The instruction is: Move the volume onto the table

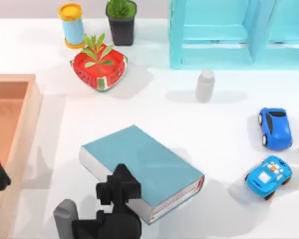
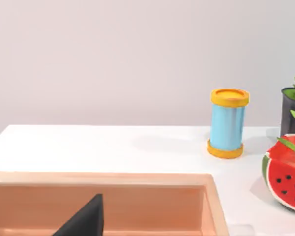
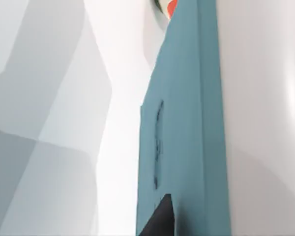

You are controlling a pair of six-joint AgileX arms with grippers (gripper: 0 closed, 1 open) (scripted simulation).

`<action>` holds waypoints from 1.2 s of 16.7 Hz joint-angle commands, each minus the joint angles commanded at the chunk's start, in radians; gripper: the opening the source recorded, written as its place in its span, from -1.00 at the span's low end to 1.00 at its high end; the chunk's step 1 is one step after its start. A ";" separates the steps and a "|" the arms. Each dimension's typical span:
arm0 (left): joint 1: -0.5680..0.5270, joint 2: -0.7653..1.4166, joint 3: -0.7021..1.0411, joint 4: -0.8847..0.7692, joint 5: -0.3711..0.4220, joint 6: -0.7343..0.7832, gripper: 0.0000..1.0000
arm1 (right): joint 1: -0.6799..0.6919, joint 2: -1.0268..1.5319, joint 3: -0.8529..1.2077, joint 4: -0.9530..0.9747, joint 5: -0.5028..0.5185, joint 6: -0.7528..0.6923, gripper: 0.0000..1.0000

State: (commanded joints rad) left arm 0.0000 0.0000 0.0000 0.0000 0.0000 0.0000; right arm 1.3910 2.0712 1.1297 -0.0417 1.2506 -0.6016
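Teal book (image 1: 139, 162) is tilted above tabletop (image 1: 214, 149) — your right claw (image 1: 120, 186) at its near edge, grip state unclear.

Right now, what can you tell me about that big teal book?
The volume is a thick hardcover with a plain teal cover, white page edges and thin red trim. It is closed, turned askew, above the white table. A black gripper sits over its near edge; I cannot tell how its jaws stand.
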 joint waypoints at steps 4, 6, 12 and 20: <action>0.000 0.000 0.000 0.000 0.000 0.000 1.00 | 0.000 0.000 0.000 0.000 0.000 0.000 0.81; 0.000 0.000 0.000 0.000 0.000 0.000 1.00 | 0.000 0.000 0.000 0.000 0.000 0.000 1.00; 0.000 0.000 0.000 0.000 0.000 0.000 1.00 | 0.000 0.000 0.000 0.000 0.000 0.000 1.00; 0.000 0.000 0.000 0.000 0.000 0.000 1.00 | 0.128 0.049 0.065 -0.160 0.016 0.162 1.00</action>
State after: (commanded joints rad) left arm 0.0000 0.0000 0.0000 0.0000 0.0000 0.0000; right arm 1.5186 2.1203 1.1944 -0.2018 1.2662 -0.4400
